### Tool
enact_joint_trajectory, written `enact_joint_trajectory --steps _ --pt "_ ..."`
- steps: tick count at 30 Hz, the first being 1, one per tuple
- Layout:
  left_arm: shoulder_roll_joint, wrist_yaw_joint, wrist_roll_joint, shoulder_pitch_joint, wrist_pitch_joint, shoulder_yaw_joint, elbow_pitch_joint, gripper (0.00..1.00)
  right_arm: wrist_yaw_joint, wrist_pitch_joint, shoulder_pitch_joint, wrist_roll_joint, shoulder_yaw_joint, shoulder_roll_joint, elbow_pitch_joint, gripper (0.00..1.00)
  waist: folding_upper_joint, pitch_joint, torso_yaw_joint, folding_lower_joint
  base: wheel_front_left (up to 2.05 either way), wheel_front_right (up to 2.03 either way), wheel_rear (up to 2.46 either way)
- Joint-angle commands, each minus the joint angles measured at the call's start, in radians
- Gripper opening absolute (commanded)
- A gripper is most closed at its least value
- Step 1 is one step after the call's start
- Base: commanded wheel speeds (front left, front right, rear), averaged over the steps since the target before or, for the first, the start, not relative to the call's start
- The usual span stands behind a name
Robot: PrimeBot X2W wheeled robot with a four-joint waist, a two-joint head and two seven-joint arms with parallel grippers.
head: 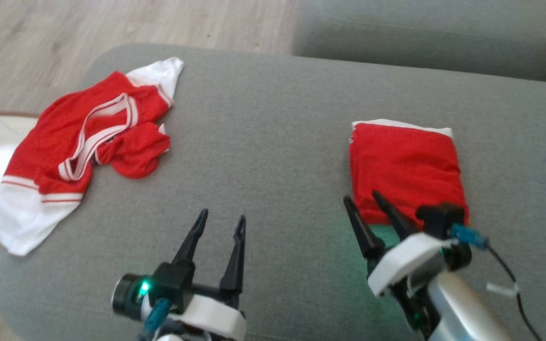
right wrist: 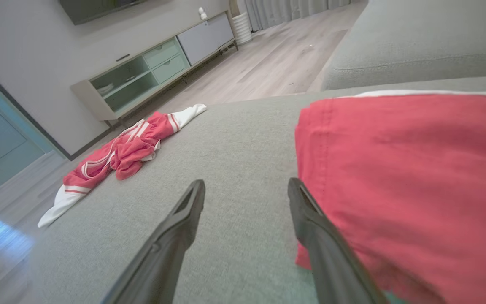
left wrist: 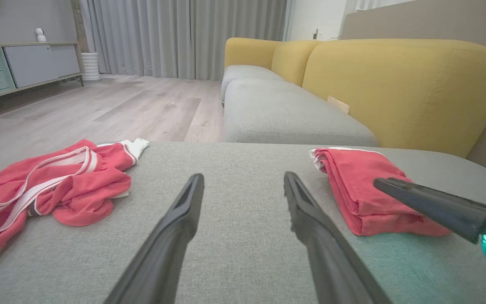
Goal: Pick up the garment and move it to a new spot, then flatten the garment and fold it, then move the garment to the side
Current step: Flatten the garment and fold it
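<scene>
Red folded garment (head: 405, 166) at wide-spread right pincer (head: 360, 196), crumpled red-and-white garment (head: 78, 147) well apart, left pincer (head: 222, 215) likewise spread between them.

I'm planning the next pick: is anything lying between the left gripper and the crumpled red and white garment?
Nothing visible. Only bare grey cushion lies between the open left gripper and the crumpled garment; the folded red garment sits off by the right gripper.

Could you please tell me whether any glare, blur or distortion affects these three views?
Head view: a green glow tints the cushion beside the right gripper; the floor looks smeared. Left wrist view: wide-angle stretch, and the left gripper blurs toward the bottom edge. Right wrist view: tilted, with the folded garment looming large and soft.
</scene>
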Motion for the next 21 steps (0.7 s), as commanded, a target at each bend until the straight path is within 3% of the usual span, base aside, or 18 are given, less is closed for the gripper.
enact_joint_trajectory --steps 1,14,21 --pt "-0.007 0.007 0.004 0.0 -0.012 0.045 -0.028 1.0 -0.001 -0.031 0.009 0.01 0.014 0.012 -0.043 1.0 0.0 -0.028 -0.03 0.0 0.0 0.0 0.0" --pt "0.007 0.031 0.011 0.128 -0.012 0.177 -0.032 1.0 -0.001 -0.163 0.117 -0.127 -0.183 -0.059 -0.007 1.0 0.0 -0.125 -0.163 0.0 0.0 0.0 0.0" --pt "0.011 0.035 0.026 0.184 -0.012 0.239 -0.052 1.0 -0.001 -0.189 0.144 -0.172 -0.216 -0.07 -0.052 1.0 0.0 -0.143 -0.207 0.0 0.0 0.0 0.0"
